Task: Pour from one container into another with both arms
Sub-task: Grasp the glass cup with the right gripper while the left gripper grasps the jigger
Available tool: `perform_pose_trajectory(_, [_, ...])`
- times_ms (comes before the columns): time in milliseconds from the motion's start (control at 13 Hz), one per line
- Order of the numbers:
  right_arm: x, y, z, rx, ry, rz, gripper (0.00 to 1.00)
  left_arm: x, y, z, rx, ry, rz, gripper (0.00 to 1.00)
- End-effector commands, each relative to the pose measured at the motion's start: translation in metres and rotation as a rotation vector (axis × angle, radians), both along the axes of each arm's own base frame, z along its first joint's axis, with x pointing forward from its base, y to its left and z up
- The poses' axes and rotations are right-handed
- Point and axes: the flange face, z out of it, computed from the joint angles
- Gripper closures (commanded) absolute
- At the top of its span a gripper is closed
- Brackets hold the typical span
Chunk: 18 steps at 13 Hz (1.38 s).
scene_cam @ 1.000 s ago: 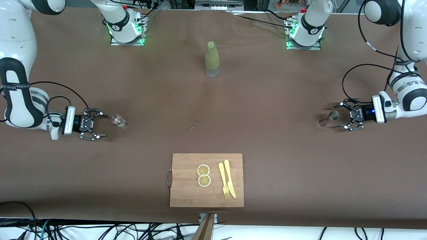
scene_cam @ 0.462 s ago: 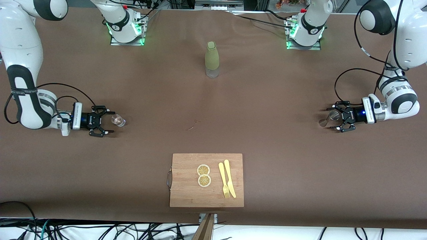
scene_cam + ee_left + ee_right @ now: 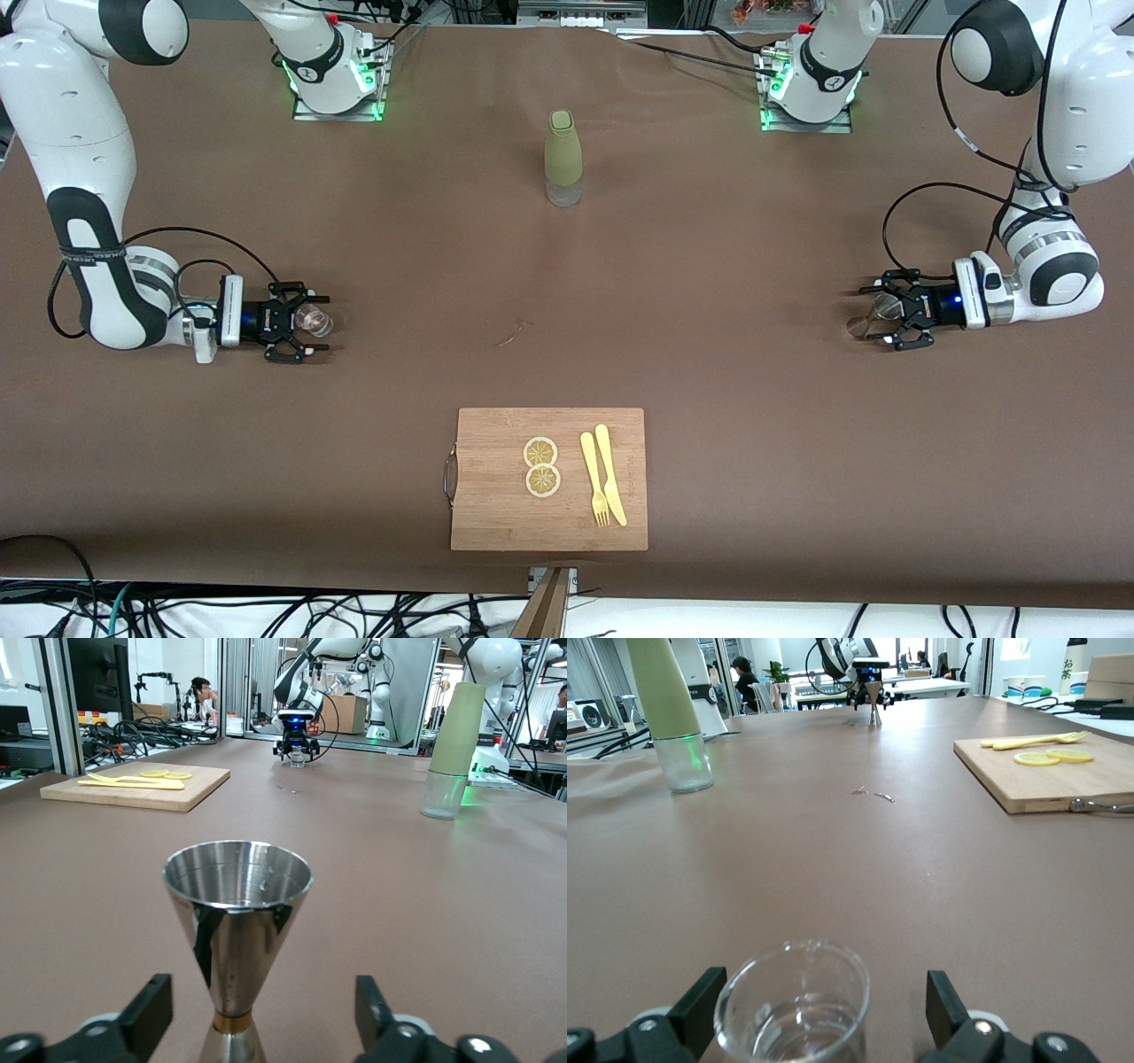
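Observation:
The small clear glass cup (image 3: 317,322) stands on the brown table at the right arm's end, with some clear liquid in it. My right gripper (image 3: 306,323) is low on the table, open around it; in the right wrist view the cup (image 3: 793,1010) sits between the fingers (image 3: 700,997) with a gap on each side. At the left arm's end the silvery hourglass jigger (image 3: 864,322) stands upright. My left gripper (image 3: 877,316) is open around it. In the left wrist view the jigger (image 3: 237,904) is centred between the fingers (image 3: 146,1019), touching neither.
A tall olive-green bottle (image 3: 563,159) stands mid-table toward the arms' bases. A wooden cutting board (image 3: 496,496) near the front camera carries two lemon slices (image 3: 541,467) and a yellow fork and knife (image 3: 602,478). A small scrap (image 3: 507,340) lies mid-table.
Both grippers have slid along the table toward its middle. The cup and the jigger, which stood just ahead of the fingertips, now stand between the fingers. Neither container has moved.

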Motion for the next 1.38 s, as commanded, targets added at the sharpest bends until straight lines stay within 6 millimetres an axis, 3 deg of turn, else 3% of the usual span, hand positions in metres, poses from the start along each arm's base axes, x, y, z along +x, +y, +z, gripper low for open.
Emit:
perform_pose_trajectory(0, [-0.005,0.001,-0.005,0.024,-0.002,-0.020,0.02,0.001,0.000,-0.002,-0.020,-0.074,0.000,0.25])
perform_pose_trajectory(538, [-0.009,0.002,-0.013,0.028,0.009,-0.010,0.16,-0.005,0.008,-0.003,-0.024,-0.068,0.003,0.31])
perform_pose_trajectory(615, [-0.010,0.001,-0.014,0.026,0.011,-0.008,0.18,-0.005,0.007,-0.003,-0.024,-0.082,-0.003,0.48])
perform_pose_trajectory(769, [-0.014,0.001,-0.021,0.027,0.023,-0.007,0.38,-0.006,0.008,-0.003,-0.023,-0.091,-0.003,0.85])
perform_pose_trajectory(846, [-0.014,0.001,-0.021,0.029,0.025,-0.008,0.47,-0.007,0.011,-0.003,-0.020,-0.089,0.000,0.98])
perform_pose_trajectory(1077, [-0.014,0.002,-0.021,0.034,0.027,-0.008,0.52,-0.011,0.009,-0.016,-0.026,-0.091,0.001,1.00])
perform_pose_trajectory(1308, [-0.015,0.004,-0.019,0.052,0.030,-0.002,0.56,0.005,-0.008,-0.011,-0.050,-0.118,0.009,1.00])
